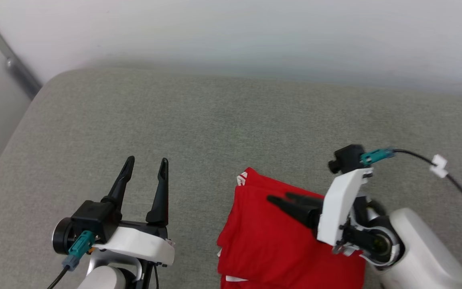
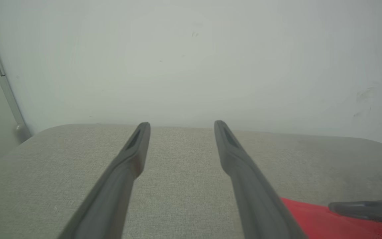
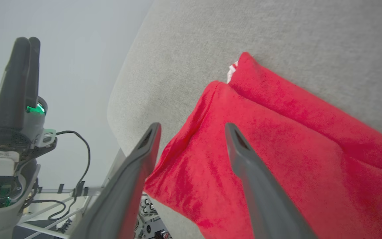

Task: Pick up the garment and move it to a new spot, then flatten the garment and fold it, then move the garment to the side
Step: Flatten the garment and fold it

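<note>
A: Where is the garment, and why?
B: The folded red garment (image 1: 271, 241) lies flat on the grey cushion (image 1: 215, 120), near right, seemingly set aside. The right gripper (image 1: 278, 197) hovers over it, fingers apart, empty; the left gripper (image 1: 146, 160), also spread, hangs over bare cushion beside it.
A: What does the right wrist view add?
B: The clear gap between its 2 fingers.

Garment (image 1: 279, 245) under right gripper (image 1: 279, 197): red knit cloth, soft, matt, faintly fuzzy. Pad (image 1: 199, 120) ahead of left gripper (image 1: 146, 161): grey woven fabric, coarse, matt. Fingers (image 1: 160, 192): dark plastic, smooth, matt. Forearm shell (image 1: 427, 241) behind right gripper: white plastic, semi-gloss.
</note>
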### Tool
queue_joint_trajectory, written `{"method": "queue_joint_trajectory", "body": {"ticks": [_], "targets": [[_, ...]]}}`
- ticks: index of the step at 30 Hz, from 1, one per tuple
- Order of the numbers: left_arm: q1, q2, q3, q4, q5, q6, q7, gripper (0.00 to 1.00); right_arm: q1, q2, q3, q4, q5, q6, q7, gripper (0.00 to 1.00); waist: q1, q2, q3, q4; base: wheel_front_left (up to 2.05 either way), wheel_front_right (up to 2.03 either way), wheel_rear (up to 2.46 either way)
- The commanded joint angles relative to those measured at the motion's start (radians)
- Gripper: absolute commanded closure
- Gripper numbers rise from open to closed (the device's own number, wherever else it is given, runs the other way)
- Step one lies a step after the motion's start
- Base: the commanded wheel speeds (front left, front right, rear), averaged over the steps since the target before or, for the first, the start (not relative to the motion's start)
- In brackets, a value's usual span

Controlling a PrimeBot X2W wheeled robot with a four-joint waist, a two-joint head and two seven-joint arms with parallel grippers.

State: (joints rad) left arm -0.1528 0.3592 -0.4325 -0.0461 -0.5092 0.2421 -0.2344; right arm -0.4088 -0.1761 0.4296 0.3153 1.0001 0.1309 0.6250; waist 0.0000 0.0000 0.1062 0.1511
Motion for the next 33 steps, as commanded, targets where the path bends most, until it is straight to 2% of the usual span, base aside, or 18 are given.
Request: {"method": "queue_joint_trajectory", "body": {"ticks": [1,6,11,13,17,20,21,22,26,33], "targets": [[-0.001,0.002,0.004,0.002,-0.003,0.005,-0.006,0.0,-0.002,-0.033,-0.002,-0.028,-0.055,0.0,-0.034,0.0,0.0,0.0,-0.009,-0.018,0.0,0.0,0.0],[0.019,0.009,0.009,0.011,-0.009,0.008,-0.008,0.0,0.072,-0.103,-0.081,-0.091,-0.245,0.0,-0.134,0.0,0.0,0.0,-0.029,-0.068,0.0,0.0,0.0],[0.034,0.019,0.024,0.026,-0.019,0.017,-0.007,0.0,0.177,-0.118,-0.278,-0.144,-0.374,0.0,-0.19,0.0,0.0,0.0,-0.054,-0.116,0.0,0.0,0.0],[0.04,0.022,0.03,0.028,-0.022,0.02,-0.007,0.0,0.203,-0.115,-0.319,-0.16,-0.396,0.0,-0.2,0.0,0.0,0.0,-0.059,-0.125,0.0,0.0,0.0],[0.062,0.035,0.05,0.036,-0.03,0.032,-0.009,0.0,0.303,-0.088,-0.474,-0.242,-0.517,0.0,-0.251,0.0,0.0,0.0,-0.075,-0.153,0.0,0.0,0.0],[0.084,0.042,0.064,0.045,-0.037,0.04,-0.012,0.0,0.382,-0.057,-0.571,-0.331,-0.629,0.0,-0.338,0.0,0.0,0.0,-0.085,-0.168,0.0,0.0,0.0],[0.084,0.042,0.064,0.045,-0.037,0.04,-0.012,0.0,0.382,-0.057,-0.571,-0.331,-0.629,0.0,-0.338,0.0,0.0,0.0,-0.085,-0.168,0.0,0.0,0.0],[0.096,0.043,0.068,0.053,-0.037,0.042,-0.015,0.0,0.409,-0.044,-0.582,-0.367,-0.668,0.0,-0.394,0.0,0.0,0.0,-0.088,-0.172,0.0,0.0,0.0],[0.121,0.041,0.07,0.073,-0.036,0.045,-0.018,0.0,0.455,-0.024,-0.562,-0.404,-0.711,0.0,-0.498,0.0,0.0,0.0,-0.102,-0.177,0.0,0.0,0.0],[0.156,0.029,0.075,0.104,-0.045,0.034,-0.025,0.0,0.479,-0.001,-0.508,-0.416,-0.722,0.0,-0.588,0.0,0.0,0.0,-0.114,-0.181,0.0,0.0,0.0]]}}
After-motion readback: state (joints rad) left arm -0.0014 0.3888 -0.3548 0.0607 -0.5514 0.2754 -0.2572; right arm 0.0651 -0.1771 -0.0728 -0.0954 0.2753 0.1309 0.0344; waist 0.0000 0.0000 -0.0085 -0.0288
